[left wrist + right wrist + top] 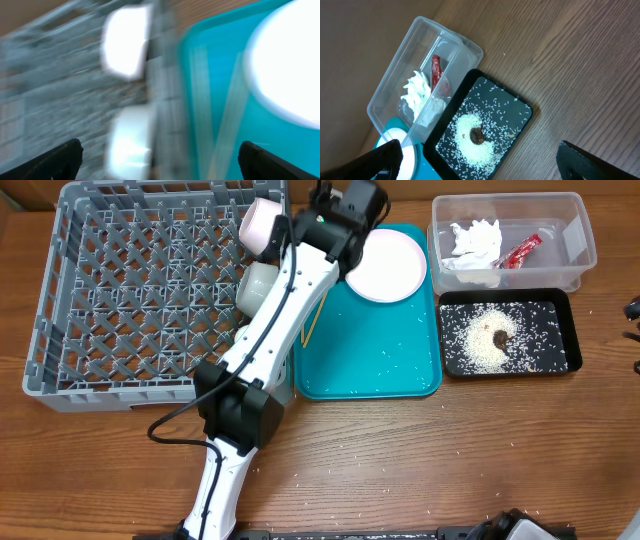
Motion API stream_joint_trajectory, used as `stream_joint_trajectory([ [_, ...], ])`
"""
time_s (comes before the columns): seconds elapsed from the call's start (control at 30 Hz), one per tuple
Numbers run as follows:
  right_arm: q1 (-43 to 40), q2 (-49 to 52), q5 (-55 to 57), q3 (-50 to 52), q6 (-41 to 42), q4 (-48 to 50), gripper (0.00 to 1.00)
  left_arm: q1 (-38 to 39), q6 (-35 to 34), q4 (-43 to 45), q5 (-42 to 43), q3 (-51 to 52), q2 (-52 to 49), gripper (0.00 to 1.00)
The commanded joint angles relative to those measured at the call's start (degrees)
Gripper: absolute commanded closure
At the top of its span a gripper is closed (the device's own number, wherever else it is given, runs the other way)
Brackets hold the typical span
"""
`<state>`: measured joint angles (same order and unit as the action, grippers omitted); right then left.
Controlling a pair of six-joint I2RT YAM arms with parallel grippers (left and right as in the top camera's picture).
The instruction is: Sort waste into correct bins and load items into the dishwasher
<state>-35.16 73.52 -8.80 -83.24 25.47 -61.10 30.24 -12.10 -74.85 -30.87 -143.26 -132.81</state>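
rack on the left, bins on the right, both jaws holding nothing

far left on the wooden surface (450,465): big grey dish rack (130,290). inside it, by the right wall, a white bowl (262,225) tilted at the back and a small white cup (254,288) just in front of it. seen only as white blurs in the left wrist view.

across the rack's right edge, the white left arm (275,310), stretched from the front of the surface to the back. left jaws up over the back left corner of the teal tray (370,360), spread wide with nothing between them.

on the teal tray: thin wooden chopsticks (311,320) along the left side, partly under the arm, and a white round plate (388,265) at the back.

next to the right, clear plastic tub (582,240) at the back, with a crumpled white napkin (475,242) and a small red wrapper (522,250) inside. right beside it, in front, black tray (572,330) with a heap of white rice (480,345) and a small brown scrap (499,336) in the middle of the heap.

right jaws up off to the right of the tub and black tray, spread wide, holding nothing.
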Motion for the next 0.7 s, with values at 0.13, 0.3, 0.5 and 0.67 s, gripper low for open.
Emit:
stream_joint_trajectory([
  [0.13,-0.1,-0.1,-0.3,-1.4,0.2,0.3,0.00,0.2,-17.9,7.9,29.8,1.8,-1.2,0.09],
  [0.3,-0.1,-0.1,-0.3,-1.4,0.2,0.3,0.00,1.4,-27.4,16.7,27.1,9.0,-3.9,0.21],
  [0.5,-0.1,-0.1,-0.3,-1.4,0.2,0.3,0.00,2.9,-37.9,16.8,21.0,9.4,-8.7,0.23],
  [0.67,-0.1,-0.1,-0.3,-1.4,0.2,0.3,0.00,3.9,-43.7,18.3,17.4,9.4,-12.3,0.29],
])
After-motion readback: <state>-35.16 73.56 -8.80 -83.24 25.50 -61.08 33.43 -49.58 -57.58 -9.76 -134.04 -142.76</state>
